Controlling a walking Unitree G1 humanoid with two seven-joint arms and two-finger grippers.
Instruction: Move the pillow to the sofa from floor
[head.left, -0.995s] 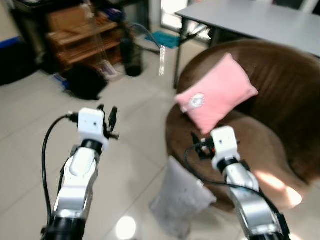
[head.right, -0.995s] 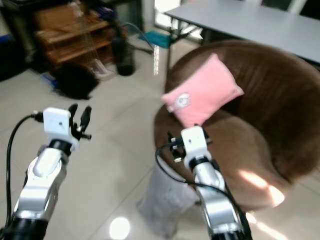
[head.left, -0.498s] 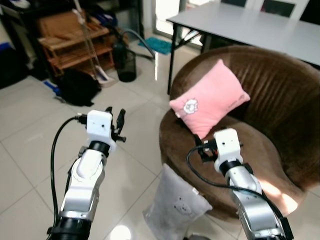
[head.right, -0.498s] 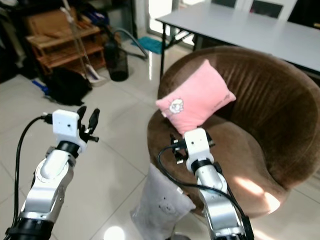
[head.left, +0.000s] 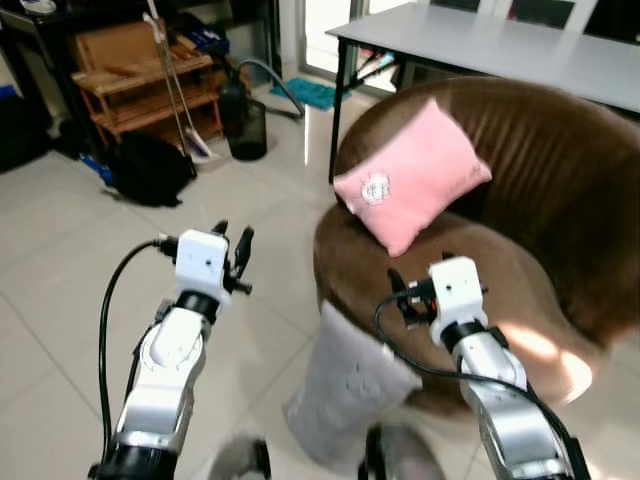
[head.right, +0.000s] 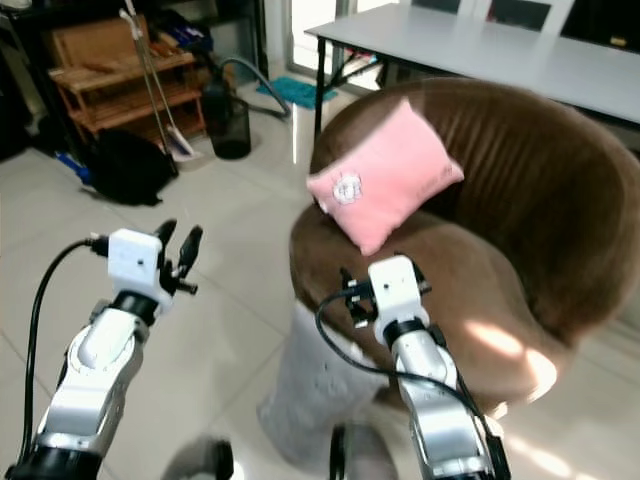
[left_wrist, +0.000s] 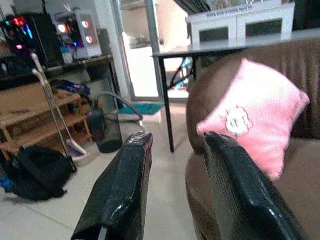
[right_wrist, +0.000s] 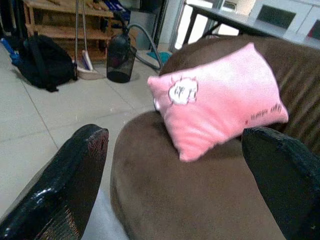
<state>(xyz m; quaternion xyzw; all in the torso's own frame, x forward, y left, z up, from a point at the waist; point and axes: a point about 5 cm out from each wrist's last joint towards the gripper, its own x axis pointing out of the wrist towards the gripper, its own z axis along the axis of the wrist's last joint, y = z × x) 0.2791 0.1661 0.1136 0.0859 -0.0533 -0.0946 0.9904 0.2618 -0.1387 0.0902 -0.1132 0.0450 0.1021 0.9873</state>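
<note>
Nearest the robot, on the tiled floor (head.left: 60, 330), the grey pillow (head.left: 345, 385) leans upright against the front base of the brown round sofa (head.left: 560, 190), low between the two arms. It has not been picked up; the task is at its approach stage.

Risks, as judged from this position:
- Both grippers sit well above the pillow. A straight reach down from the right side may drive the forearm into the sofa's front edge, since the right gripper (head.left: 400, 297) hovers over the seat rim (head.left: 330, 250), not over the pillow.
- The pillow is soft and slumped. A pinch on a loose corner would likely let it sag or slip out during the lift.
- The eye views are blurred at the bottom, so the pillow's lower edge cannot be placed exactly.

Relative position: the pillow lies below and slightly to the left of the right gripper, and below and to the right of the left gripper (head.left: 232, 252). Neither touches it.

Gripper state: left fingers (left_wrist: 120, 195) stand apart, nothing between them. Right fingers (right_wrist: 65, 175) are spread wide, also empty.

Farther on, a pink pillow (head.left: 410, 175) rests against the sofa's backrest, taking up part of the seat. Beyond, a grey table (head.left: 500, 45); to the far left a wooden shelf (head.left: 140, 75), a black bag (head.left: 150, 170) and a dark bin (head.left: 245, 125).
</note>
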